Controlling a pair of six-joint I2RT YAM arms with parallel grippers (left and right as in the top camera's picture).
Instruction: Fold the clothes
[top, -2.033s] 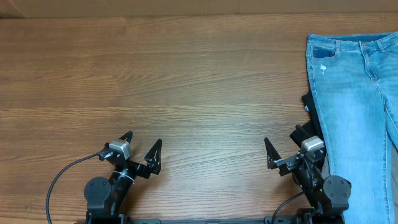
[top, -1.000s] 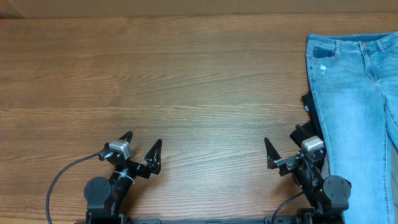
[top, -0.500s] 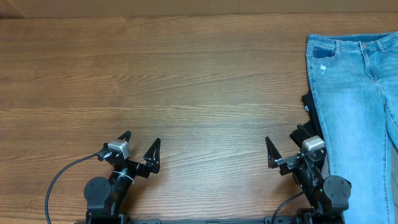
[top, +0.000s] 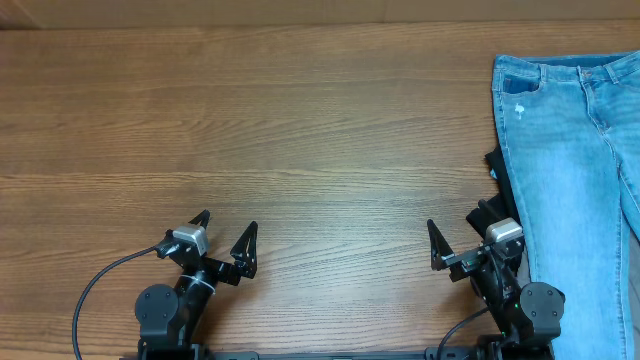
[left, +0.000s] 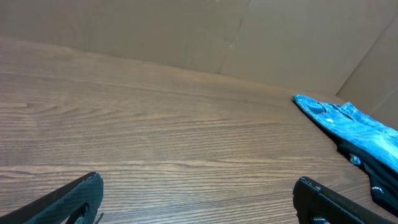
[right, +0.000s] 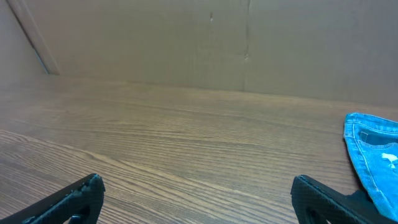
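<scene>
Light-blue faded jeans (top: 570, 150) lie flat along the table's right side, waist at the far end, a small white mark (top: 519, 109) near the waist. They run past the right and bottom frame edges, so the hems are out of view. They also show in the left wrist view (left: 348, 121) and the right wrist view (right: 373, 152). My left gripper (top: 227, 233) is open and empty at the near left, far from the jeans. My right gripper (top: 458, 228) is open and empty at the near right, just left of the jeans' edge.
The wooden table (top: 300, 130) stretches across the view. A brown cardboard wall (right: 186, 37) stands along its far edge. A dark bit of cloth or hardware (top: 495, 165) peeks out beside the jeans' left edge. A black cable (top: 100, 280) loops by the left arm's base.
Almost nothing: both grippers have only shifted by a hair near their bases. The jeans have not moved.
</scene>
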